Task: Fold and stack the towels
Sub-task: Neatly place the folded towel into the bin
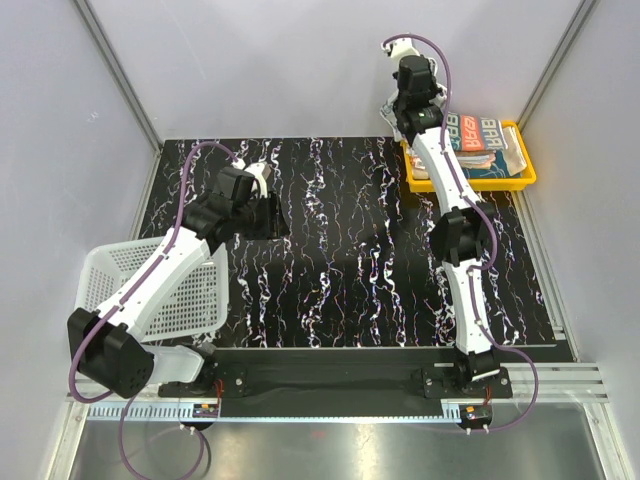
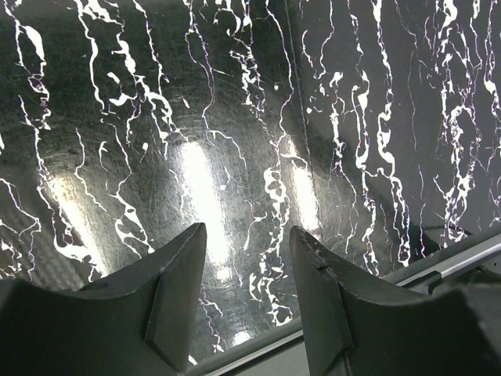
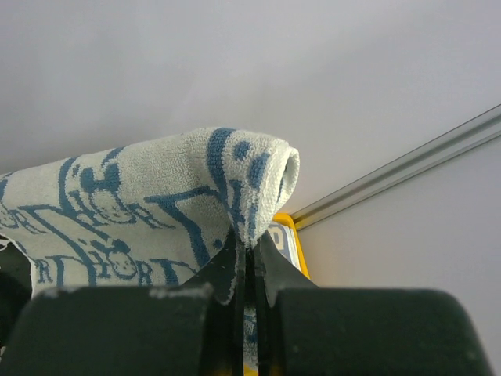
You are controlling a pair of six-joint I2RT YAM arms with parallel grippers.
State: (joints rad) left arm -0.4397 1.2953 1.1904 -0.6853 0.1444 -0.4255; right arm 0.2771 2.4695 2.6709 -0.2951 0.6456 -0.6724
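Note:
My right gripper (image 3: 252,249) is shut on a fold of a pale towel with blue lettering (image 3: 149,207), which drapes over the fingers and off to the left. In the top view that gripper (image 1: 398,112) is raised at the back, by the left end of the yellow tray (image 1: 524,181). A small piece of the held towel (image 1: 384,104) shows beside it. A stack of folded towels lies in the tray, with a teal-and-red lettered one (image 1: 482,134) on top. My left gripper (image 2: 246,235) hangs open over the black marbled mat (image 2: 235,117) with nothing between its fingers; from above, the left gripper (image 1: 276,216) is at mid-left.
A white mesh basket (image 1: 150,290) stands upright at the left edge of the mat, under the left arm. The yellow tray's rim (image 3: 293,235) shows just behind the right fingers. Grey walls with metal rails close in the back and sides.

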